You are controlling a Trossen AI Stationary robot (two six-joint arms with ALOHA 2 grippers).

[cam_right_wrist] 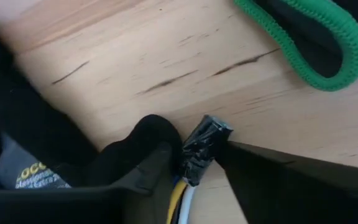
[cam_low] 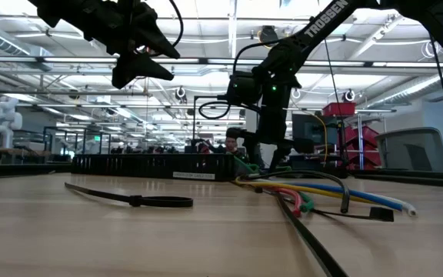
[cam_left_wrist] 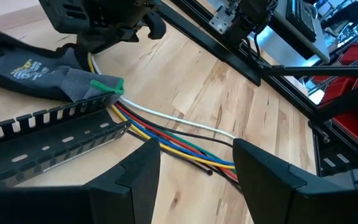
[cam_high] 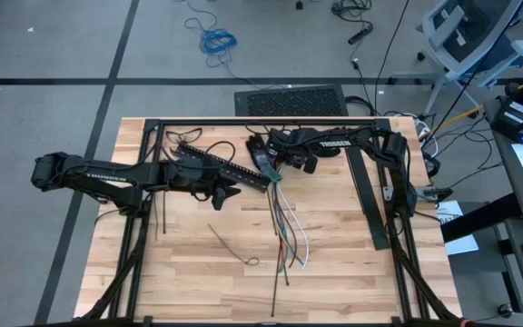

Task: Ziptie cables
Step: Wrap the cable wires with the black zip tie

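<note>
— Where are the cables (cam_high: pixel 285 227) relative to your right gripper (cam_right_wrist: pixel 191 158)?

— I see their taped end right between its fingers. In my right wrist view the black-taped tip sits in the gap, with a yellow and a white wire running out below it. The fingers stand close on either side of the tape, nearly shut on it. From there the bundle fans out toward the table's (cam_high: pixel 352 263) near edge.

— And the arm itself?

— My right arm reaches in from the far right corner, wrist bent down, gripper low on the wood beside the rail's (cam_high: pixel 225 163) end and a glove (cam_left_wrist: pixel 48 78).

— The left?

— My left gripper (cam_left_wrist: pixel 194 171) hangs above the table over the rail, about half open, holding nothing. The cables lie to the right of it.

— Zipties?

— One looped ziptie (cam_high: pixel 234 247) lies on the wood left of the bundle, well apart from both grippers.
</note>
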